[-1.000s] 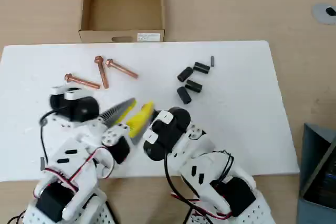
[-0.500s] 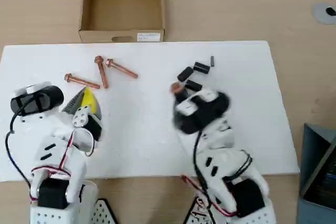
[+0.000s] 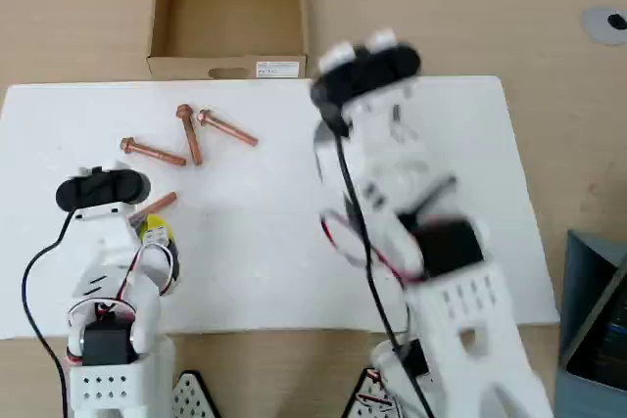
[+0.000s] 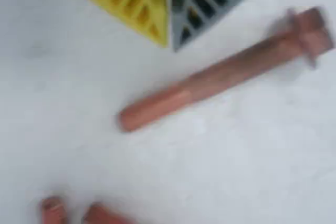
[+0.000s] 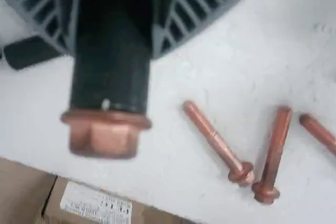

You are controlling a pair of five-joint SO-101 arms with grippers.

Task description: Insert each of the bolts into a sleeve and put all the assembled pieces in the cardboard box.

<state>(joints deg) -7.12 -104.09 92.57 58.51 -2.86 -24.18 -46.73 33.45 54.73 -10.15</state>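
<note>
An open brown cardboard box [image 3: 230,17] sits upper left, above a white board [image 3: 255,266]. Three long copper bolts [image 3: 190,139] lie clustered below it; a fourth bolt [image 3: 157,206] lies beside the white left arm [image 3: 110,276], lower left. The white right arm [image 3: 411,193] stretches to the board's top edge, centre.

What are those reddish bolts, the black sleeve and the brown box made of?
The bolts: metal with a coppery, slightly glossy finish, perhaps plated; threads show. The black sleeve: smooth black, plastic or coated metal, can't tell. The box: plain brown cardboard, matt, folded walls.
</note>
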